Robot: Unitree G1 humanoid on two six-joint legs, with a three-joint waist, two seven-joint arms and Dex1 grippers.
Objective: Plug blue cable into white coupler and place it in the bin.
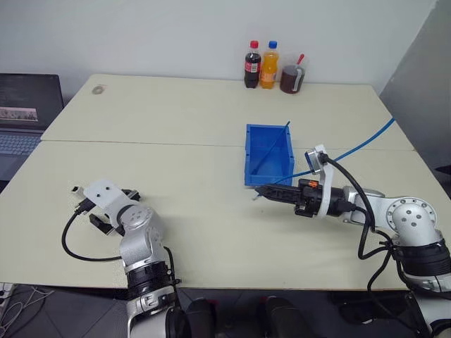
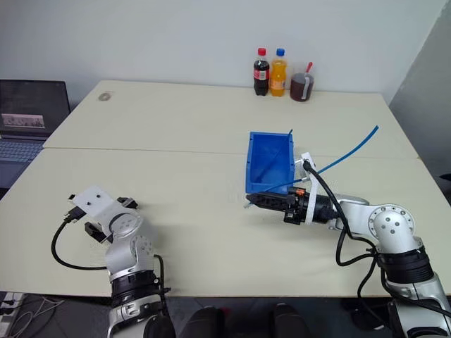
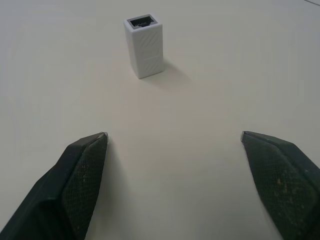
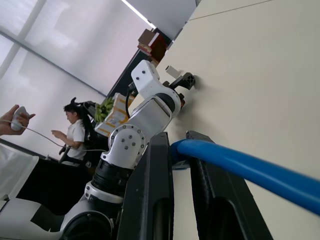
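Worktop [image 1: 211,169] carries the bin [image 1: 268,155] right of centre, no coupler seen inside. Blue cable [image 1: 359,146] is clamped in right gripper [image 1: 262,191] jaws, near the bin. White coupler [image 3: 144,46] stands ahead of left gripper [image 3: 175,145], jaws apart, ungrasped. Plugging and binning judged outstanding.

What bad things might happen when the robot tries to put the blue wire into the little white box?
1. The white coupler stands upright on a small base on the table. The open left gripper might knock it over if one finger bumps it first.
2. The right gripper pinches the blue cable near its end, so the plug could twist and miss the socket.
3. The cable's long tail passes near the bin and might drag it.
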